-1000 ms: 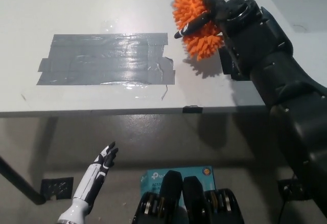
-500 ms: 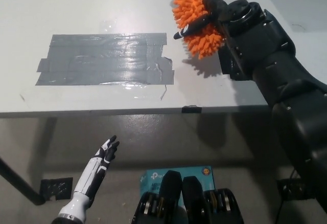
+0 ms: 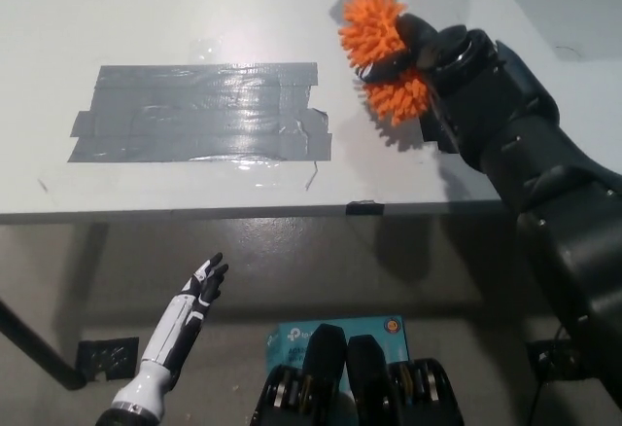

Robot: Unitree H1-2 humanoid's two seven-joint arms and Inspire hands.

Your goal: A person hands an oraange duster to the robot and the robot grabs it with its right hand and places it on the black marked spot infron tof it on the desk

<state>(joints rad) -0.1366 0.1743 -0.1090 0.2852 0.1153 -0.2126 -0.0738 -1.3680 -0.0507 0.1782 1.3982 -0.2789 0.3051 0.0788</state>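
One spiky orange duster [image 3: 385, 54] grasped by the black right hand [image 3: 420, 45] above the white counter [image 3: 194, 8], beside one glossy rectangular black tape patch [image 3: 199, 113]; white left hand [image 3: 199, 290] released, below the counter edge.

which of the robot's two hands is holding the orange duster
The black right hand, above the desk's right side, is closed around the orange duster. The white left hand hangs below the desk edge, holding nothing.

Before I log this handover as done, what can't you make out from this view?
- Head view: the orange duster handle top is cut off by the upper edge.
- The right robot hand is largely hidden behind the bristles, so its grip is unclear.
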